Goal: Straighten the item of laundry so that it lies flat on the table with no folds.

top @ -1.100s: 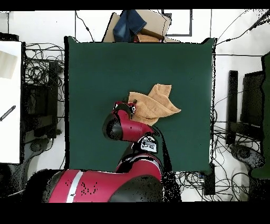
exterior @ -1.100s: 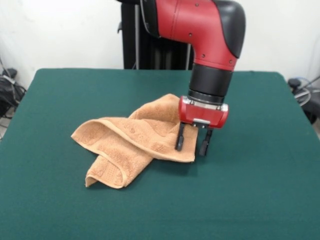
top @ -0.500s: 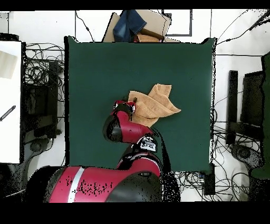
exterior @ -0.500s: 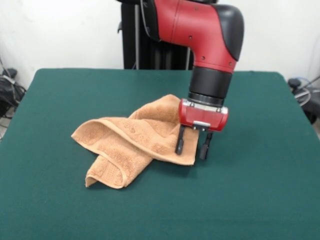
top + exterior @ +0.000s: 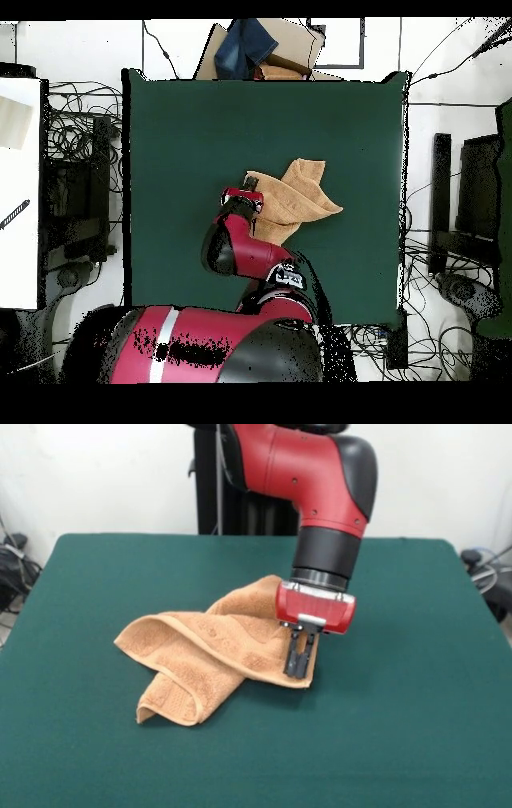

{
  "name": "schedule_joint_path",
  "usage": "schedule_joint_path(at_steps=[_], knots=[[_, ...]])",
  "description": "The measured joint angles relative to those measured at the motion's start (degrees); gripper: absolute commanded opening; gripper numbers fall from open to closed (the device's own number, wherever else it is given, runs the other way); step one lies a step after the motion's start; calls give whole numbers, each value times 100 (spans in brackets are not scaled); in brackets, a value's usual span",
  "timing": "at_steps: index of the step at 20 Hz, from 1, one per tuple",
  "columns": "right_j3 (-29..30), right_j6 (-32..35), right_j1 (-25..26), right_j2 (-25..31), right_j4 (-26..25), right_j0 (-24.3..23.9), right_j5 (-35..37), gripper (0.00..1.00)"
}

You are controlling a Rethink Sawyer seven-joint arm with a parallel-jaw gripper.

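The towel lies folded near the middle of the worktop. Its corner is just below the closed gripper. The corner should be pulled outward, low and slowly.

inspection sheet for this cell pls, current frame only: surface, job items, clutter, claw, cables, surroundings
Surface: green table, towel is the only item on it.
Job's things: orange-tan towel near centre, crumpled, layers folded over each other, not flat.
Clutter: nothing seen on the table.
Claw: claw down at the towel's right corner in the front view, shut just above it.
Cables: tangled cables on the floor on both sides of the table.
Surroundings: cardboard box holding a blue cloth past the table's far edge; white wall behind.
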Motion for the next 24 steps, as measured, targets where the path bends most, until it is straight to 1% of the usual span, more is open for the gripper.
schedule_joint_path(at_steps=[5,10,11,21,23,24], knots=[[4,46,39,125,-105,-148,-17,0],[16,46,39,231,-118,-187,-18,0],[31,56,39,248,-118,-186,-20,100],[43,103,38,323,-165,-253,-216,100],[45,103,31,380,-171,-297,-201,100],[56,103,4,486,-186,-387,-72,100]])
